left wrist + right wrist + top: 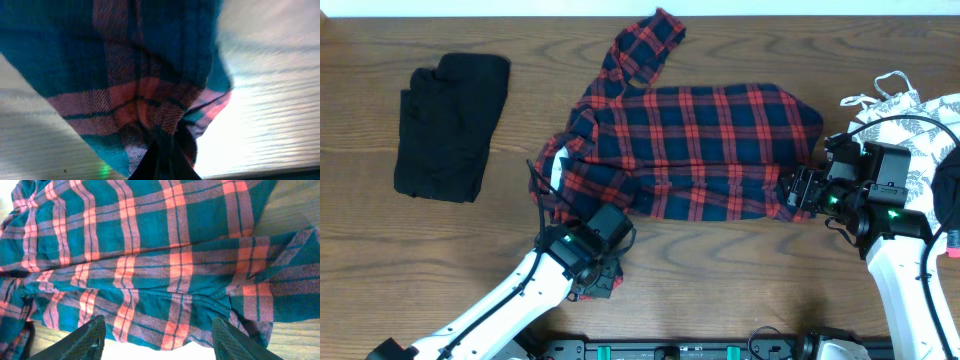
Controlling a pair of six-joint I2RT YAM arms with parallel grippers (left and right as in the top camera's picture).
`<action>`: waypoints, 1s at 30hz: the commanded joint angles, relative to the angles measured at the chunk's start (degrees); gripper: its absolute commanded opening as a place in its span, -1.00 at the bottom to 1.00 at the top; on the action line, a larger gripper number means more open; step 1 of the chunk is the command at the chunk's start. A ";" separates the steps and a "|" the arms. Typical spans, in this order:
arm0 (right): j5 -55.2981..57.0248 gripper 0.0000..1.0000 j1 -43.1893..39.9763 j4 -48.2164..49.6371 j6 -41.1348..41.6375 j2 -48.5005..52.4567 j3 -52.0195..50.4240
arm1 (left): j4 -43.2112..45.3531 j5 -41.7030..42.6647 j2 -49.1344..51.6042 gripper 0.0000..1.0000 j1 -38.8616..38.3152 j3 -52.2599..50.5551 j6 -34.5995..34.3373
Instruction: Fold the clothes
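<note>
My left pincer point(597, 283) is closed tight on a bunched corner of the plaid shirt point(700, 150), at 7 o'clock of the garment. My right pincer point(800, 192) stands wide at the shirt's 3 o'clock edge, its fingers point(82, 341) apart over the cloth, not pinching it. The shirt lies spread at the centre of the table point(740, 290). A black garment point(450, 125) lies at 9 o'clock and a leaf-print garment point(925, 130) at 3 o'clock.

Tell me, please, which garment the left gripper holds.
The red-and-navy plaid shirt, mid-table: left gripper pinches its cloth; the black garment and leaf-print garment lie apart.
</note>
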 commanded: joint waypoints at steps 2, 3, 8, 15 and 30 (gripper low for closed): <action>0.22 0.41 0.22 -0.22 -0.66 0.39 0.59 | 1.60 -0.70 -1.40 -0.88 -0.11 8.76 0.66; 0.20 0.42 0.22 -0.26 -0.66 0.39 0.59 | 1.92 -0.72 -1.60 -0.88 -0.11 10.84 0.85; 0.20 0.46 0.22 -0.66 -0.66 0.39 0.59 | 5.86 -1.51 -1.90 -0.88 0.37 19.98 1.70; 0.17 0.47 0.22 -0.63 -0.66 0.39 0.59 | 21.38 -3.08 -1.03 -0.88 4.46 21.38 1.68; -19.34 0.52 7.93 1.97 -19.19 0.72 0.57 | 38.88 -1.99 8.94 -0.88 6.08 21.38 1.68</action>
